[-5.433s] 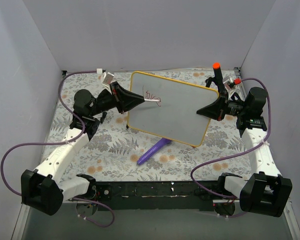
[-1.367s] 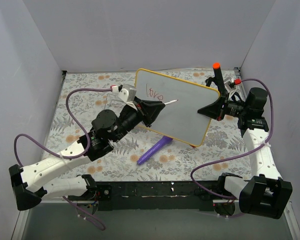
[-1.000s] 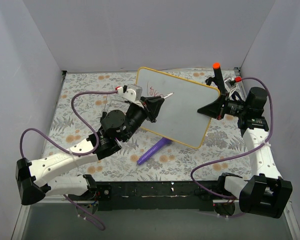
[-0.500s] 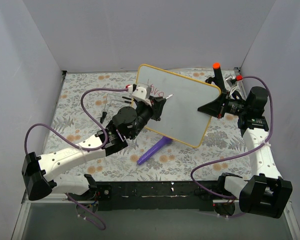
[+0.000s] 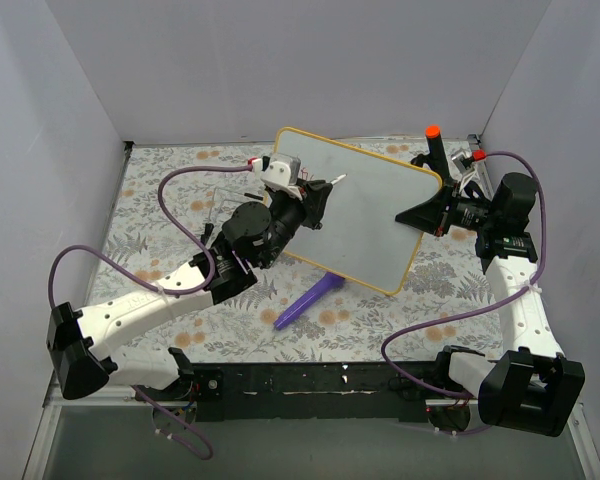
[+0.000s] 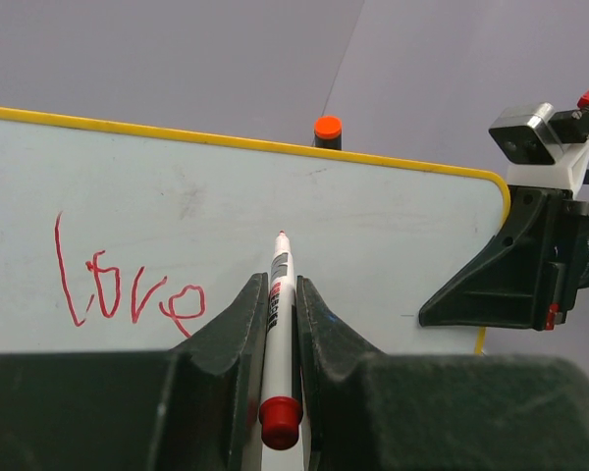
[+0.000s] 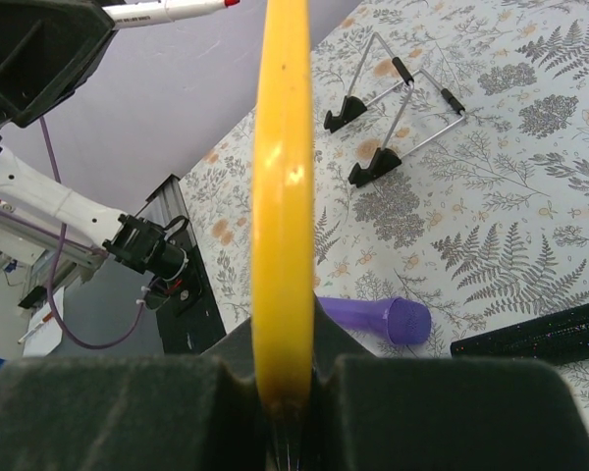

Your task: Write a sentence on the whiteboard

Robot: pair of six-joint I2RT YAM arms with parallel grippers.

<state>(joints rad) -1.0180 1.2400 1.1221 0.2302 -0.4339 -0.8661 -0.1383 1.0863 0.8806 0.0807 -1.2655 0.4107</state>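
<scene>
While the right gripper [image 5: 417, 218] is clenched on the yellow-framed right edge of the whiteboard [image 5: 365, 220], holding it tilted up off the counter [image 5: 150, 200], the left gripper [image 6: 277, 287] is clamped around a marker [image 6: 279, 263] whose red tip points at the board face. The red sentence [image 6: 128, 294], reading "love", sits left of that tip. A purple object [image 5: 308, 302] lies on the counter by the board's near edge.

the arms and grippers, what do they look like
The left arm and right arm have white links, black joints and bases, and looping purple cables. The left gripper and right gripper are black, wedge-shaped, with a white camera mount behind each.
</scene>
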